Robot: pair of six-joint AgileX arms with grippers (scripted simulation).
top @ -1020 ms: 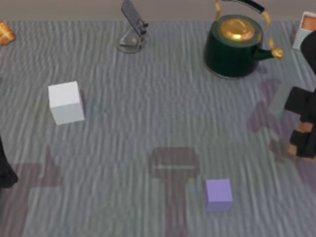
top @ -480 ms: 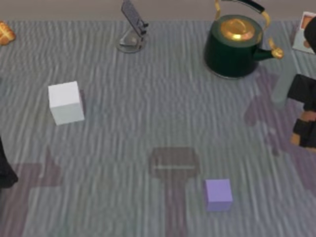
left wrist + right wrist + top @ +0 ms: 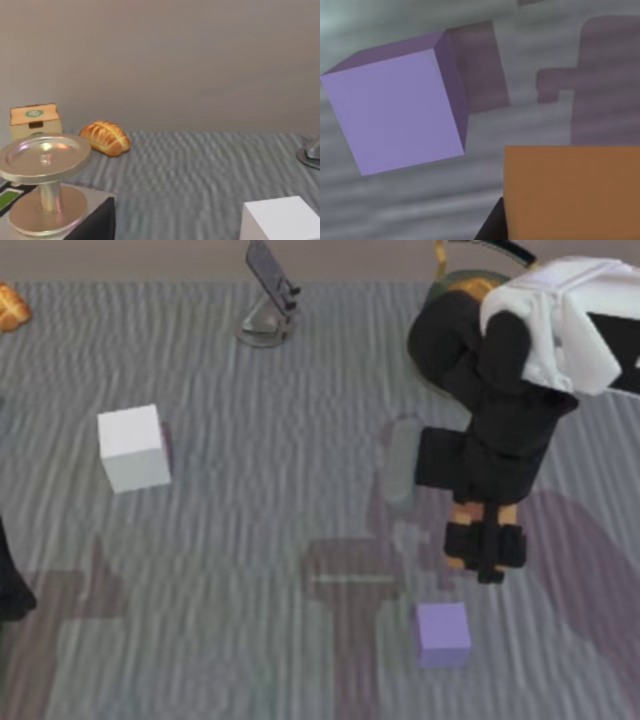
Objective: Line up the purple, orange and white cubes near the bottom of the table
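The small purple cube (image 3: 443, 633) rests on the grey ribbed table (image 3: 260, 540) near its bottom edge, right of centre. My right gripper (image 3: 485, 552) hangs just behind it, shut on the orange cube (image 3: 464, 513), of which only slivers show past the black fingers. The right wrist view has the orange cube (image 3: 570, 192) close up in the grip, with the purple cube (image 3: 400, 110) on the table beyond it. The large white cube (image 3: 133, 447) stands alone at the left, and its top shows in the left wrist view (image 3: 282, 220). My left arm (image 3: 10, 590) is parked at the left edge.
The right arm covers most of a dark green kettle (image 3: 445, 285) at the back right. A metal phone stand (image 3: 268, 295) is at the back centre. A bread loaf (image 3: 10, 308) lies at the back left, beside a metal pedestal dish (image 3: 45, 175) and a small box (image 3: 35, 120).
My right arm has swung in from the right edge toward the table's middle, carrying the orange cube, and now hides the kettle. The cubes on the table and the left arm have not moved.
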